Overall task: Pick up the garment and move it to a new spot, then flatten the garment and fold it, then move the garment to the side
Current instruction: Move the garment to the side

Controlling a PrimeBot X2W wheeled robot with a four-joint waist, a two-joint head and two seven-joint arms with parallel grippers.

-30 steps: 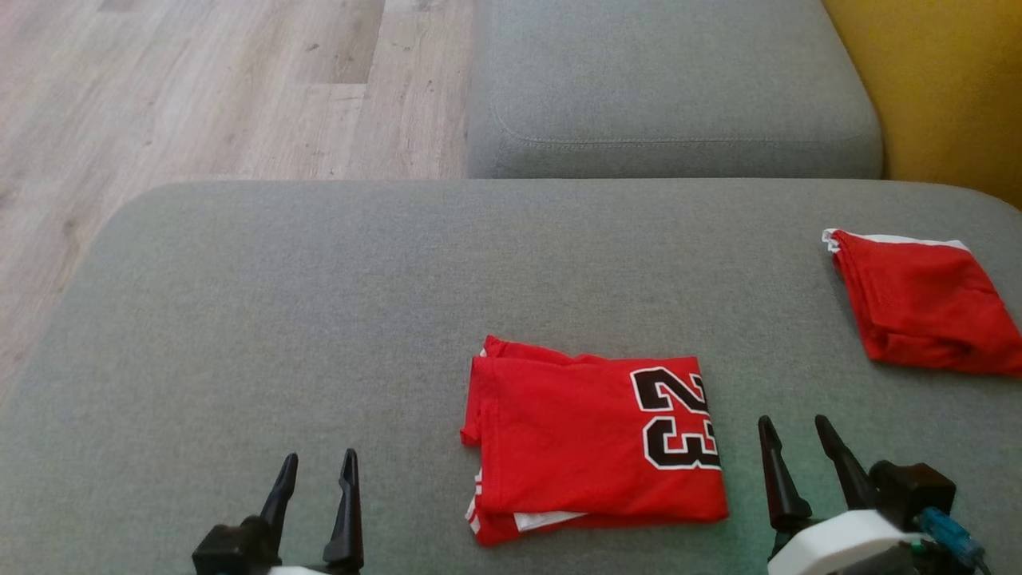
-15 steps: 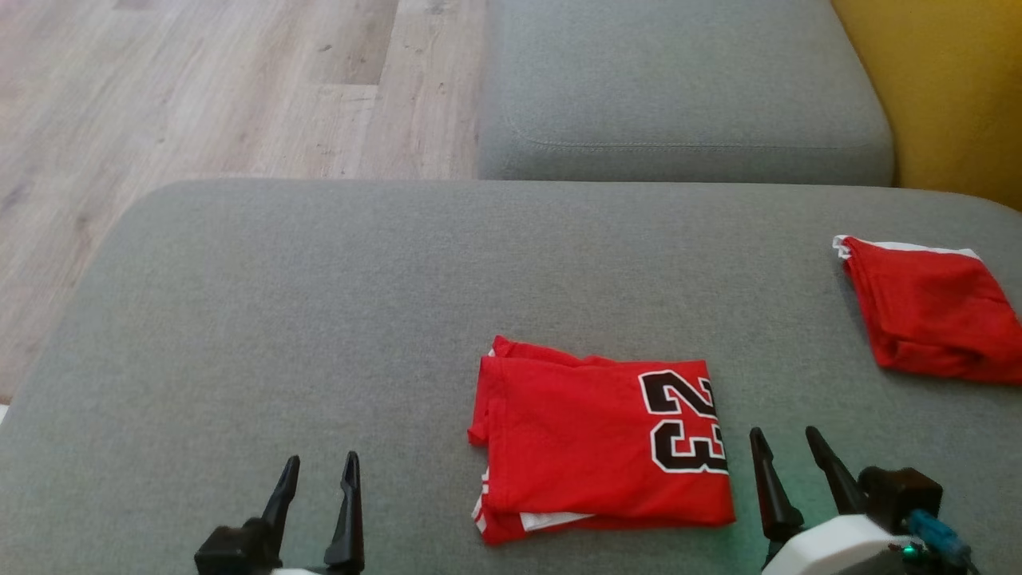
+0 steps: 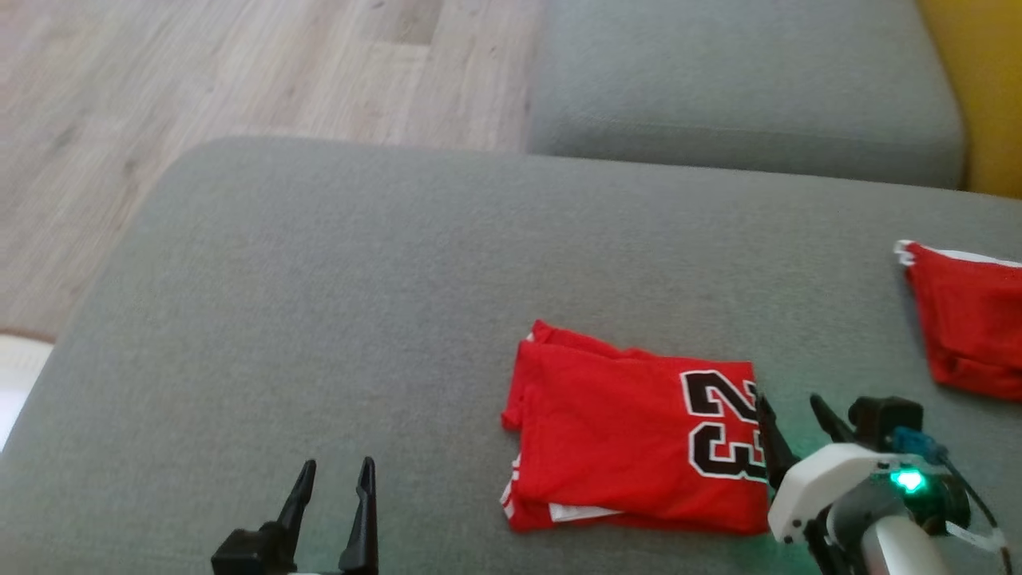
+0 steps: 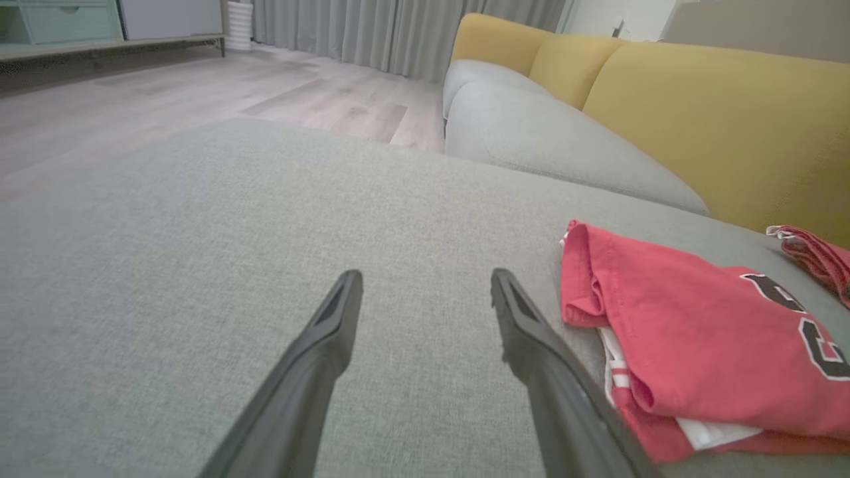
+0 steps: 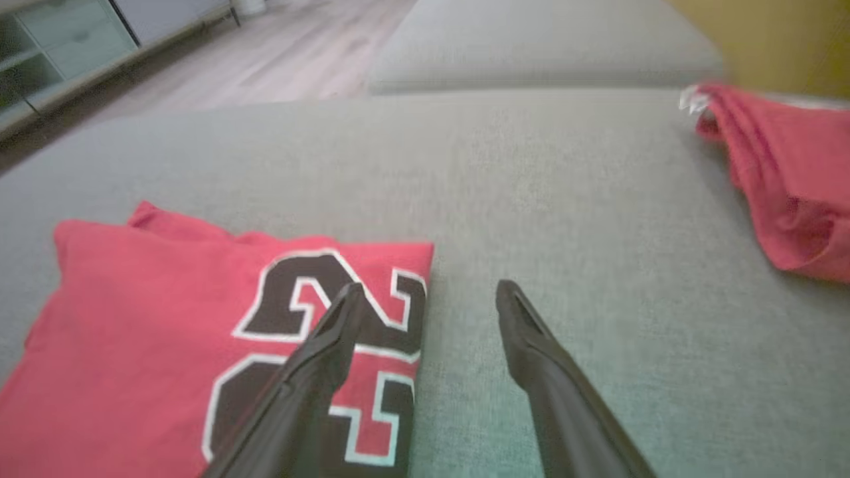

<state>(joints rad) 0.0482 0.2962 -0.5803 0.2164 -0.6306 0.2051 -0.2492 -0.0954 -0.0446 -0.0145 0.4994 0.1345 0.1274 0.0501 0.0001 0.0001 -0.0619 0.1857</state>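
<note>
head cam: I look steeply down on the grey cushion [image 3: 319,279] from above | left wrist: low, skimming the cushion toward the yellow backrest [image 4: 697,119] | right wrist: low too (slightly blurred), close over the folded red jersey [image 5: 133,318] | shared: I get that jersey in all three

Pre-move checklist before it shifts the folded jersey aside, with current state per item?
1. Folded jersey lies flat on cushion: ok.
2. Jaws of right gripper open: ok.
3. In the right wrist view, one finger over the 23 and one over bare cushion, lined up on the jersey's edge: ok.
4. Fingers touching fabric: cannot tell.
5. Jaws of left gripper open, apart from the jersey: ok.
6. The second red garment lies apart, to the right: ok.
</note>
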